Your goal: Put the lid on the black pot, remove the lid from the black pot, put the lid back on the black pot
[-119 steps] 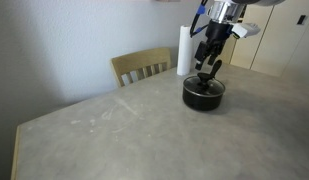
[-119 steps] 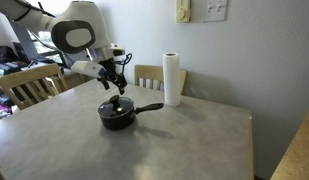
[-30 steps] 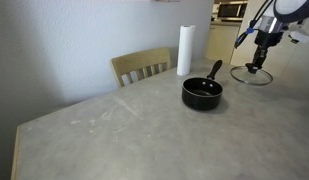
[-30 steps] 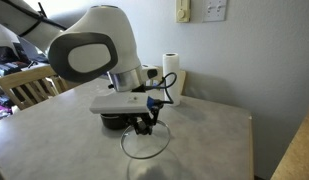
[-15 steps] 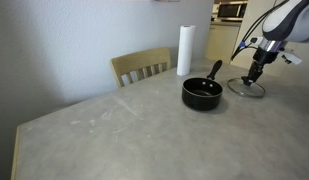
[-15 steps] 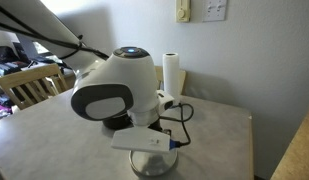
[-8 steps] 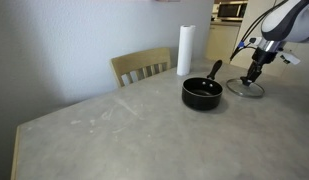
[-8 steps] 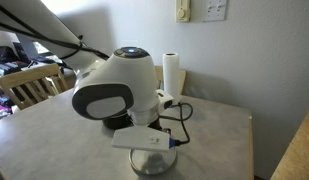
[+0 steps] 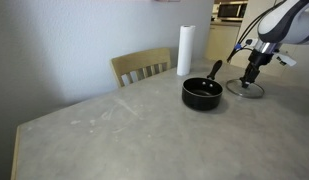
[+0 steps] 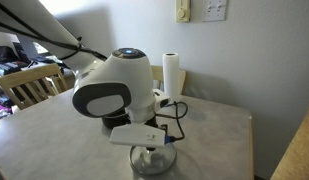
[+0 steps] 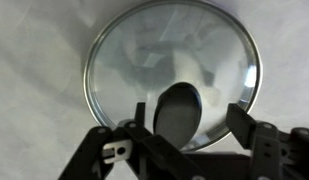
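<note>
The lid (image 11: 174, 55), clear glass with a metal rim, lies flat on the table to one side of the black pot (image 9: 202, 93). It also shows in both exterior views, lid (image 9: 244, 88) and lid (image 10: 152, 161). My gripper (image 11: 190, 115) hangs straight over it, open. Its fingers (image 11: 241, 120) stand on either side of the black knob (image 11: 179, 108) with a gap on each side. The pot is uncovered, with its long handle (image 9: 214, 70) angled upward. In an exterior view the arm (image 10: 114, 90) hides the pot.
A tall white paper-towel roll (image 9: 184, 50) stands behind the pot near the wall. A wooden chair (image 9: 142, 66) is at the table's far edge. Another chair (image 10: 24, 85) stands at one side. The lid lies near the table's edge (image 9: 294, 95).
The jaws have opened off the lid's knob, which they held until just now. The lid stays flat on the table where it was set down. The arm has moved across and down.
</note>
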Available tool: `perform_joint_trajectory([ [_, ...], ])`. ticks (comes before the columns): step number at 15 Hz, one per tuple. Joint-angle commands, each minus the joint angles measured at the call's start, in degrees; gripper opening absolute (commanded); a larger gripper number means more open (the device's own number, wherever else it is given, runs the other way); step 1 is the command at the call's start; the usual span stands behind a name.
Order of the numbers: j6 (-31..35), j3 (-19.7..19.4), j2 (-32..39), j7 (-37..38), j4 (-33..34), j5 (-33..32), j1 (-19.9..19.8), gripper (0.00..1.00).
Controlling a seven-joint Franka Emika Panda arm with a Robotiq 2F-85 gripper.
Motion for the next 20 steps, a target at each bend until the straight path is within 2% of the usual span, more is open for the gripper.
perform_joint_trajectory([
  [1,1.0,-1.0,-1.2,2.9,-0.9,-1.3,1.7,1.00],
  [10,-0.5,-5.5,-6.2,18.8,-2.4,-8.0,7.2,1.00],
  [16,-3.0,-6.8,-9.7,27.4,-3.6,-11.7,8.5,1.00],
  [20,-4.9,-7.0,-11.2,30.1,-3.7,-12.0,8.6,1.00],
])
